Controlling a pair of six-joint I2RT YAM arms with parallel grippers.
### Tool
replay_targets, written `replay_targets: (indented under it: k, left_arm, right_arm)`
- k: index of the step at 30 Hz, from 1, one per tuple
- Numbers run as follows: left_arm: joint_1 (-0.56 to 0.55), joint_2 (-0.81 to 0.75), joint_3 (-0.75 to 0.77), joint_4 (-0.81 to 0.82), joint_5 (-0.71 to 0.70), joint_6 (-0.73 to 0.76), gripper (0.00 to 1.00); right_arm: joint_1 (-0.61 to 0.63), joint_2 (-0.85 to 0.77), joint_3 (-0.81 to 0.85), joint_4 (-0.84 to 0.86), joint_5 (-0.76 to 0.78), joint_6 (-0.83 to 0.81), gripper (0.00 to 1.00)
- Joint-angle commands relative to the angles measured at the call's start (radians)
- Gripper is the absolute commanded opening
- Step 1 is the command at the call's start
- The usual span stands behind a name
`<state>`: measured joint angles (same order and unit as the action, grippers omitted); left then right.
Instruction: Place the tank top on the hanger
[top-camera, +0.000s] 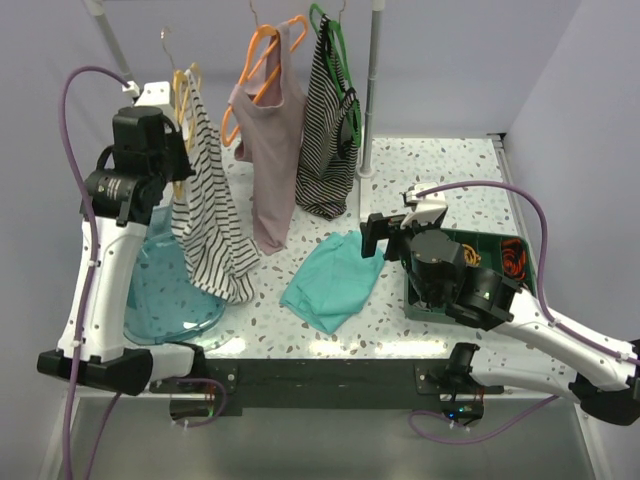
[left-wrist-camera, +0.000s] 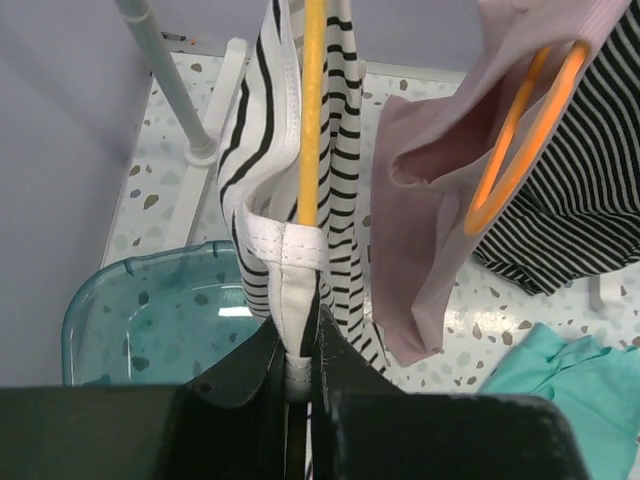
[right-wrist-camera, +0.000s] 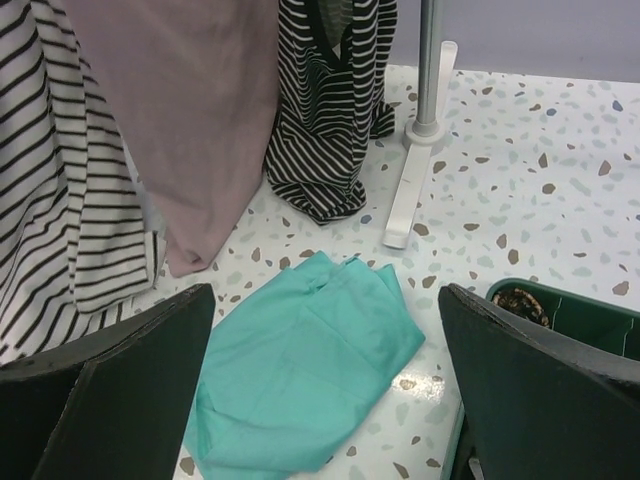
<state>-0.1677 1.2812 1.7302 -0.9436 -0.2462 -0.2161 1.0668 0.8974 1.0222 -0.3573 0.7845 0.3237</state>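
Observation:
The tank top (top-camera: 212, 225), white with thin black stripes, hangs at the left from the yellow hanger (top-camera: 181, 92), whose metal hook points up. My left gripper (top-camera: 180, 160) is raised beside it. In the left wrist view, the left gripper (left-wrist-camera: 299, 352) is shut on a white hemmed strap of the tank top (left-wrist-camera: 285, 250). The hanger's yellow arm (left-wrist-camera: 314, 110) runs down into that strap. My right gripper (top-camera: 385, 236) stands open high over the table. In its wrist view the right gripper (right-wrist-camera: 325, 390) holds nothing.
A dusty-pink top on an orange hanger (top-camera: 268, 150) and a dark striped top on a green hanger (top-camera: 330, 130) hang from the rack pole (top-camera: 373, 90). A teal cloth (top-camera: 335, 280) lies mid-table. A clear teal tub (top-camera: 165, 295) sits left and a green bin (top-camera: 490, 262) right.

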Motion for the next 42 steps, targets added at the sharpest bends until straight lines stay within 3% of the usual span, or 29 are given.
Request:
replay_targets:
  k: [1,7,17,24,42]
  left_arm:
    - [0.028,0.038,0.161,0.085,0.107,0.004,0.00]
    - [0.040,0.102,0.276,0.032,0.101,0.032,0.00]
    - [0.094,0.058,0.020,0.180,0.189,0.037,0.00]
    - [0.145,0.047,-0.009,0.252,0.271,0.069,0.00]
    - [0.168,0.174,0.250,0.207,0.223,0.093,0.00]
  right_arm:
    - [0.004,-0.002,0.009,-0.005,-0.016,0.021,0.99]
    - [0.004,-0.002,0.001,-0.003,-0.017,0.029,0.99]
    - [0.005,0.014,-0.004,-0.006,-0.031,0.041,0.99]
    - [0.004,0.031,0.009,-0.015,-0.051,0.040,0.99]
    - [0.005,0.083,0.030,0.004,-0.094,-0.003,0.99]
